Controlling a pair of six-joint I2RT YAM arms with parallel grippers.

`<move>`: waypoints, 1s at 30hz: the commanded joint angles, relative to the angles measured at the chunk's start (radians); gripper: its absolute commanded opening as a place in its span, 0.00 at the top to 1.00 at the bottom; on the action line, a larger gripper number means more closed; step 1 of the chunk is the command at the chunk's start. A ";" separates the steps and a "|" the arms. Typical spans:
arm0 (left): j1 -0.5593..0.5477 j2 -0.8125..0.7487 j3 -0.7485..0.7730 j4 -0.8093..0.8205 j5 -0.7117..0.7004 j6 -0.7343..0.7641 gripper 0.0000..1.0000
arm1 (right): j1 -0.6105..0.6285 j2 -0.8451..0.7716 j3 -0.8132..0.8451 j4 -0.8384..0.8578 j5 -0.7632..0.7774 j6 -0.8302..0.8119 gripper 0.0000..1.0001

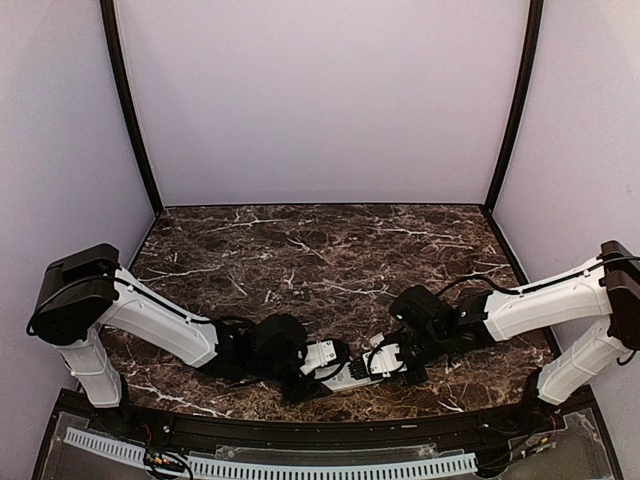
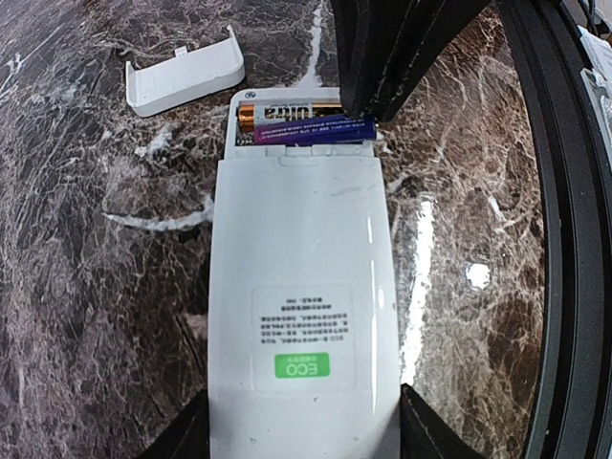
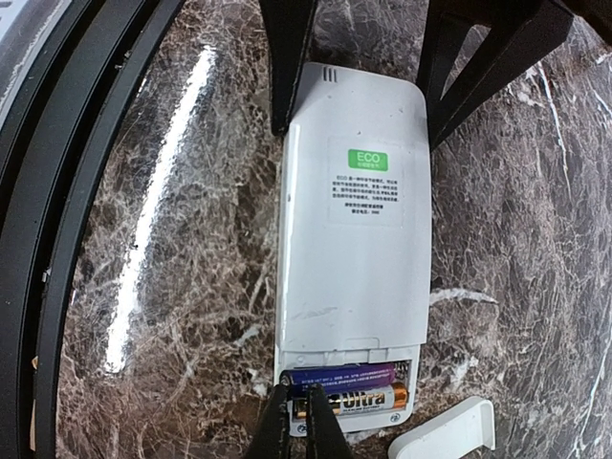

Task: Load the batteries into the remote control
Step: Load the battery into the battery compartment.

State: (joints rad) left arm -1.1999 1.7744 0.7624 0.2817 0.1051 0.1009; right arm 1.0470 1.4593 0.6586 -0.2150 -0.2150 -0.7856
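The white remote control (image 2: 301,287) lies back up on the marble, with a green ECO sticker; it also shows in the right wrist view (image 3: 354,249) and top view (image 1: 366,368). My left gripper (image 2: 306,416) is gripping its closed end. Its battery bay is open and holds two batteries: a gold-and-black one (image 3: 359,398) and a blue-purple one (image 3: 349,375), lying slightly askew (image 2: 316,129). My right gripper (image 3: 299,406) has its fingers almost together, with the tips at the end of the batteries. It shows as dark fingers (image 2: 382,57) in the left wrist view.
The loose white cover plate (image 2: 182,76) lies on the marble just beside the remote's open end, and shows in the right wrist view (image 3: 445,430). The table's black front rim (image 3: 67,191) runs close along one side of the remote.
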 commanded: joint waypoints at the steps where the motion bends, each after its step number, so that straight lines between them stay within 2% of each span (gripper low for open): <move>1: -0.009 0.077 -0.023 -0.131 0.080 0.011 0.94 | 0.008 0.079 0.014 0.188 0.099 0.028 0.96; 13: -0.009 0.076 -0.023 -0.131 0.080 0.010 0.95 | 0.008 0.072 0.013 0.250 0.133 0.050 0.92; 17: -0.007 0.078 -0.023 -0.134 0.084 0.012 0.95 | 0.004 0.066 0.015 0.262 0.136 0.059 0.96; 21: -0.007 0.078 -0.023 -0.134 0.083 0.011 0.95 | 0.004 0.071 0.024 0.234 0.137 0.050 0.96; 30: -0.007 0.079 -0.026 -0.143 0.078 0.016 0.95 | -0.021 -0.078 -0.014 0.175 0.076 0.064 0.93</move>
State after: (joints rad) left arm -1.1885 1.7927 0.7719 0.3096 0.1169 0.1017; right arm 1.0519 1.4670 0.6525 -0.0566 -0.1413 -0.7639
